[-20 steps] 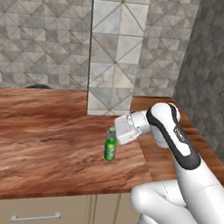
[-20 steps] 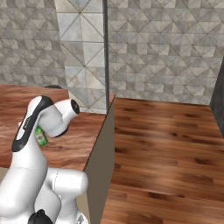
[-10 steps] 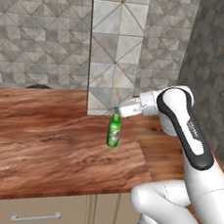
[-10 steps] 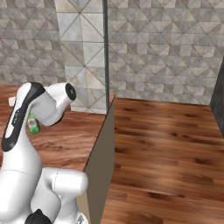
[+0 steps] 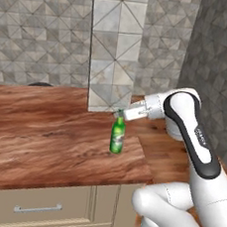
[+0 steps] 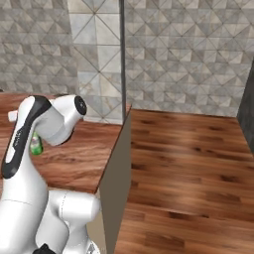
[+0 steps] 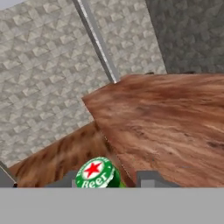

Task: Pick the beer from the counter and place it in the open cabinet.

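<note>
The beer is a small green bottle, upright and hanging just above the reddish-brown counter near its right end. My gripper comes in from the right and is shut on its neck just under the cap. In the hand view the capped beer, with a red star on the green cap, sits between my two fingertips. From the right base view a sliver of the beer peeks out behind my forearm. The open cabinet is out of view.
A pale tiled column rises from the back of the counter right behind the bottle. The counter ends just right of it, over a wooden floor. Beige drawer fronts with a grey handle lie below. A dark rounded thing sits at the back left.
The bottle has risen off the counter in my gripper and drifted slightly right. My elbow has lifted higher.
</note>
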